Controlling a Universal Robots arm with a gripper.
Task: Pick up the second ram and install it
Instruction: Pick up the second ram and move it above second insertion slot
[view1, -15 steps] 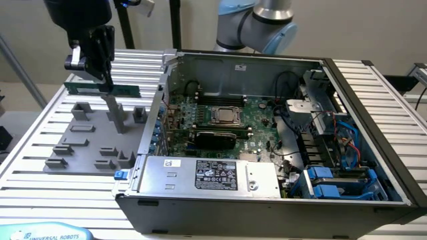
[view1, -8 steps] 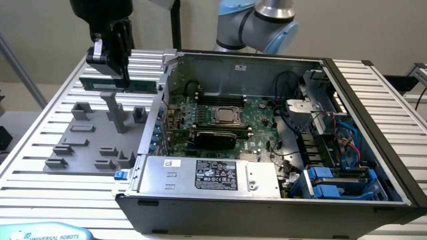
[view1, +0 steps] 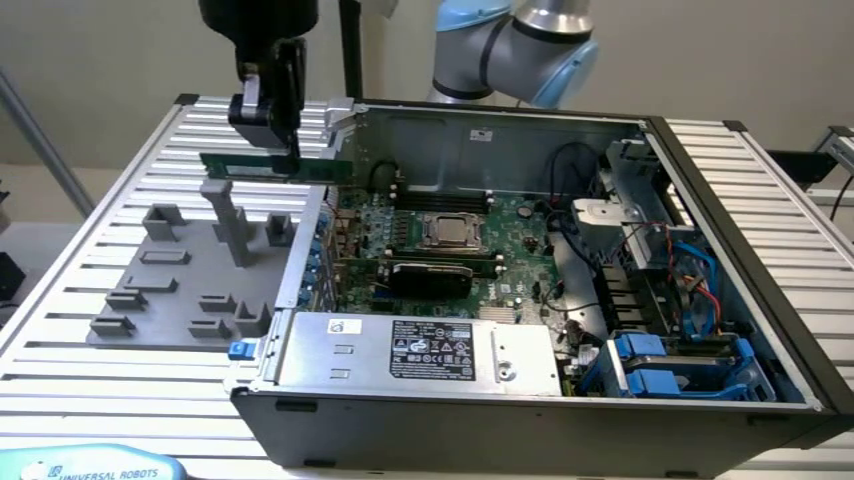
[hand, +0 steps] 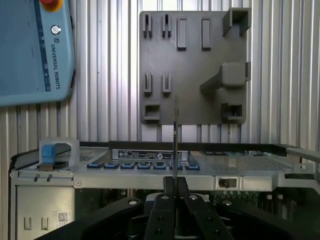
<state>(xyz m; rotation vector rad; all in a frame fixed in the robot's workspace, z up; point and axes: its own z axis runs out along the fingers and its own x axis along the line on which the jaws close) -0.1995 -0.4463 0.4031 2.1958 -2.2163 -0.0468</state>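
My gripper (view1: 283, 152) is shut on the second ram (view1: 234, 162), a long thin green stick held level in the air. It hangs above the far end of the grey holder plate (view1: 174, 290), just outside the left wall of the open computer case (view1: 534, 120) in the exterior view. The large green motherboard (view1: 441, 235) lies inside the case, lower and to the exterior view's right of the stick. In the wrist view the ram (hand: 175, 130) appears edge-on as a thin line running out from between my fingertips (hand: 175, 192), over the case edge (hand: 150, 165) and the holder plate (hand: 192, 65).
Upright grey posts (view1: 227, 215) rise from the holder plate below the stick. A power supply box (view1: 414, 350) fills the case's near side, with blue drive bays (view1: 667, 365) and cables on the exterior view's right. A teach pendant (hand: 30, 50) lies on the slatted table.
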